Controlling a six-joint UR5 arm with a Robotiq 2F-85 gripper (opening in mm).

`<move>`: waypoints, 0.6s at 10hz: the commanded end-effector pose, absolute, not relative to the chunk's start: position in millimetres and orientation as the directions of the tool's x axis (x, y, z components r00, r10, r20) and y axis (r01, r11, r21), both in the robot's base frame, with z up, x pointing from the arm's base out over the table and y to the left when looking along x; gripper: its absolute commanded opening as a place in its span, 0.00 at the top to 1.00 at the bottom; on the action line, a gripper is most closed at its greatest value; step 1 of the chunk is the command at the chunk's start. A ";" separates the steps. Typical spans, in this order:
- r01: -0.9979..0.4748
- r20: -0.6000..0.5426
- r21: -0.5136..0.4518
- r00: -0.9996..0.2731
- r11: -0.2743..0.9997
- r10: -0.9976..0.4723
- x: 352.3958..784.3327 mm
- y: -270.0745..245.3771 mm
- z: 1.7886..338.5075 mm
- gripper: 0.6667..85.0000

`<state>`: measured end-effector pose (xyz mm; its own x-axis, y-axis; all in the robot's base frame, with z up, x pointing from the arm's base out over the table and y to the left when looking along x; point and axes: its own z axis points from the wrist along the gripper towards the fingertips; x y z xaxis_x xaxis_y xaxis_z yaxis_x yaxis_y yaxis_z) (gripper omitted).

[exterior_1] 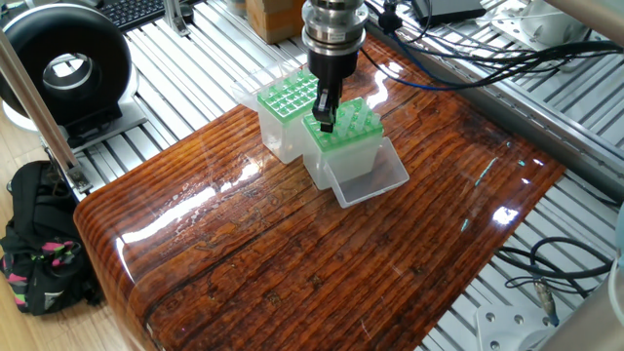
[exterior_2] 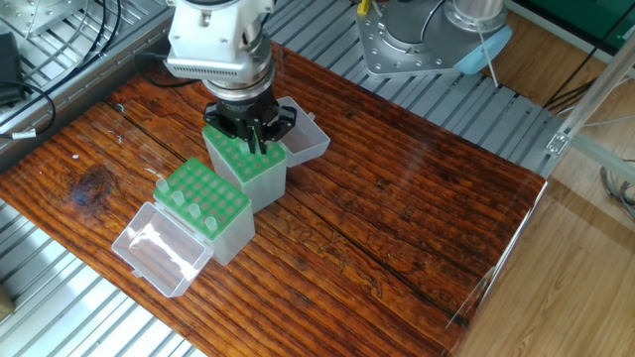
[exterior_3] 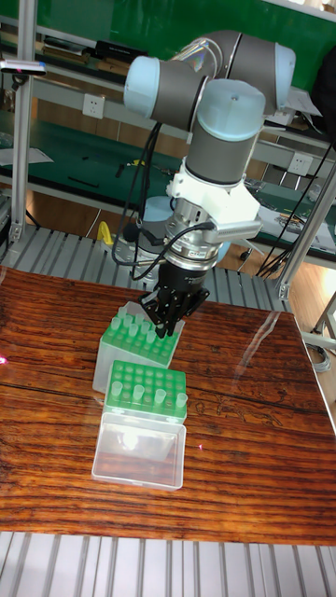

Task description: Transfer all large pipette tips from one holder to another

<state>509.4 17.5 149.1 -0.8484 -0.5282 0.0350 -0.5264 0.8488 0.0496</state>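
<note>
Glossy wooden table (exterior_1: 292,253) carried two green-topped holders side by side, lids open; in the other fixed view, left holder (exterior_2: 206,208) held large pipette tips (exterior_2: 189,202) along its near rows; gripper (exterior_2: 254,145) sat low over right holder (exterior_2: 248,169), fingers close together, possibly pinching a tip; grip unclear.

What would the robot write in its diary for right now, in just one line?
stage: at tip box | black two-finger gripper: low over green-topped clear plastic tip box | grip: unclear | second green-topped tip box: holds translucent whitish tips
</note>
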 end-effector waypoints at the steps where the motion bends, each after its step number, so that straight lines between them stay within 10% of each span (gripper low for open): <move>1: -0.517 0.044 0.053 -0.853 0.854 -0.519 507.8 17.7 161.2 0.85; 6: -0.516 0.037 0.047 -0.855 0.855 -0.518 518.0 15.3 175.4 0.85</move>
